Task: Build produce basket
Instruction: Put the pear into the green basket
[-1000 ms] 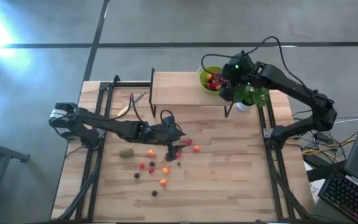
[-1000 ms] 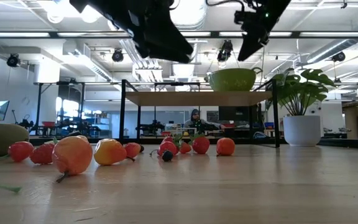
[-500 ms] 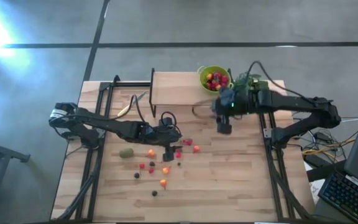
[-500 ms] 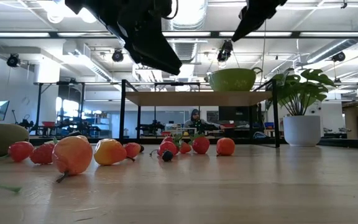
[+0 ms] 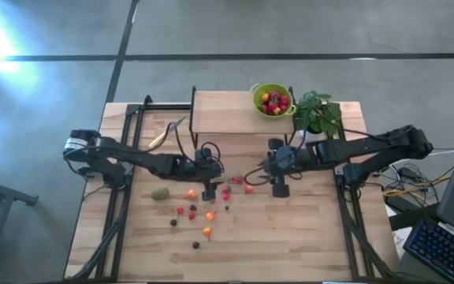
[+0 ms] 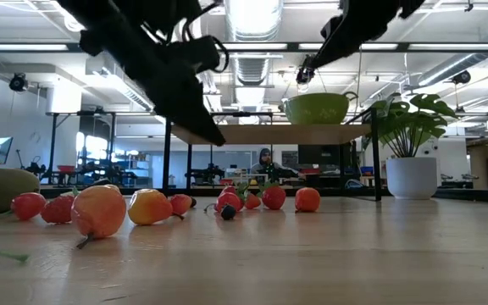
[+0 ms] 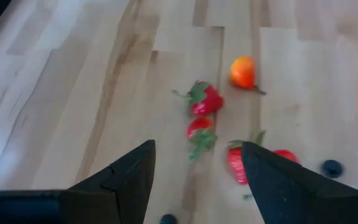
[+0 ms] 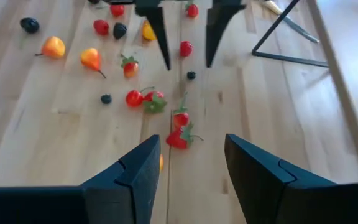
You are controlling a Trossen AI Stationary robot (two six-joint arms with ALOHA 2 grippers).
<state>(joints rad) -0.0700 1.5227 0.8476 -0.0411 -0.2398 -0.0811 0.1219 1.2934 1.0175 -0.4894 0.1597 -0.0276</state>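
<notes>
**Both claws open over the scattered fruit, basket on shelf**

Left gripper: jaws spread, nothing between them, hanging over the light wooden slatted table. In the left wrist view, small red strawberry-like fruits and one orange berry lie just ahead of its dark fingers; a dark berry sits near one fingertip.

Right gripper: jaws also apart, empty. It faces the left gripper across the pile; a few red strawberries lie on the boards just in front of its fingers, the rest of the red, orange and dark berries beyond.

Brownish-green oval kiwi-like fruit: on the table, outboard of the left gripper, near it.

Small round lime-green colander basket: on the raised wooden shelf, well behind the right gripper, red fruit already inside. Leafy green plant in a white pot just beside it.
</notes>
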